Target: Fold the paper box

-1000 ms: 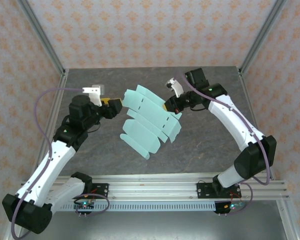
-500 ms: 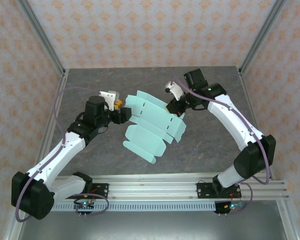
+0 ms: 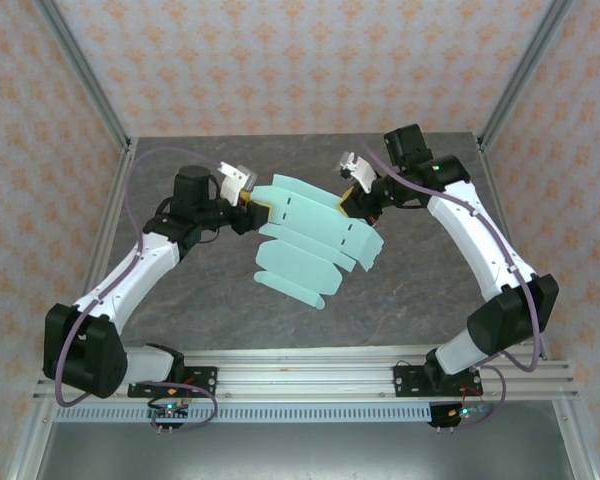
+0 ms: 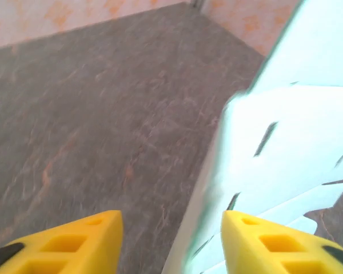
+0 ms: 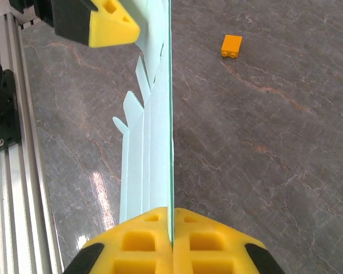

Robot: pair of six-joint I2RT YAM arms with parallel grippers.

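Note:
The paper box is a pale mint die-cut sheet with flaps and slots, held up above the table between the two arms. My right gripper is shut on its far right edge; in the right wrist view the sheet runs edge-on out of the closed yellow fingers. My left gripper sits at the sheet's left edge. In the left wrist view its jaws stand open, and the sheet's edge passes between them, close to the right finger.
A tiny orange block lies on the grey table beyond the sheet. The aluminium rail carrying the arm bases runs along the near edge. Frame posts and patterned walls close in the back and sides.
My left gripper has swung down and right to the sheet's left edge, and its jaws widened and then narrowed. The sheet and right gripper have shifted slightly right.

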